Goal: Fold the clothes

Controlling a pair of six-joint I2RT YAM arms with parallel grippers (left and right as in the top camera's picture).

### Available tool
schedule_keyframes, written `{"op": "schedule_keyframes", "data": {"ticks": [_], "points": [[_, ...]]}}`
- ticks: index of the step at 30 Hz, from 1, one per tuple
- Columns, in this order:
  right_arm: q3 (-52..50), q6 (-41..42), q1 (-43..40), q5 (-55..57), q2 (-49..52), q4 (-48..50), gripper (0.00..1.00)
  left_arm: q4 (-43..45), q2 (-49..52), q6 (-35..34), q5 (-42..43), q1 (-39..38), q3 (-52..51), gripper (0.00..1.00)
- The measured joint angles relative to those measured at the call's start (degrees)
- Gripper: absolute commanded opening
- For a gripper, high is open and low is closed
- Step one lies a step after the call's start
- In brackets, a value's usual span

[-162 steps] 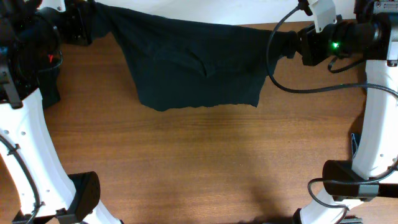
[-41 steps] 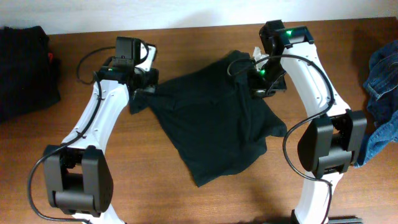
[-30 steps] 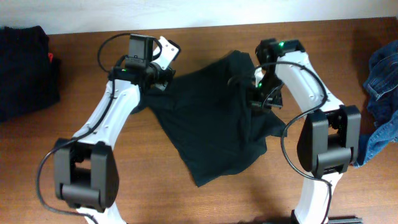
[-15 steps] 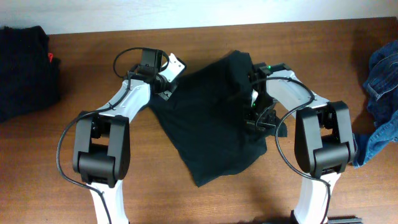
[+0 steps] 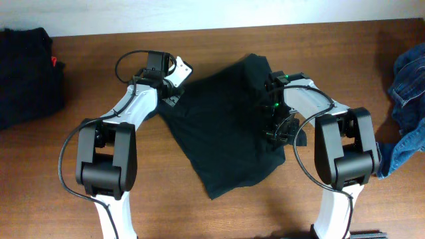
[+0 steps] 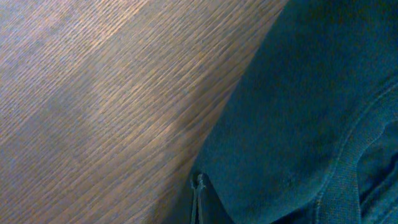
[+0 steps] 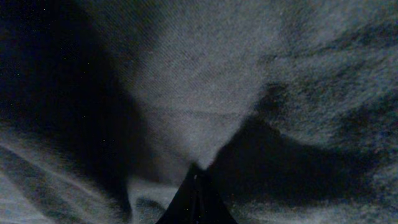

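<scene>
Right claw [image 7: 196,186] buried in black T-shirt [image 5: 226,133]

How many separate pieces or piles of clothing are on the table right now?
3: a black shirt in the middle, a dark heap at the far left, and blue denim at the far right. The heap and denim may hide more garments.

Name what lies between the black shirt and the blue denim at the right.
Overhead view: the right arm and bare wooden table lie between black shirt and blue denim.
</scene>
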Motion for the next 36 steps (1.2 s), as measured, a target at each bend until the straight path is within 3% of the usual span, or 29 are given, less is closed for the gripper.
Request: {"op": "schedule_keyframes", "data": {"ticks": [36], "points": [[-1.20, -6.40, -9.25, 2.40, -1.57, 6.82, 0.04, -2.19, 2.08, 0.00, 0.07, 4.17, 0.00, 0.00]]}}
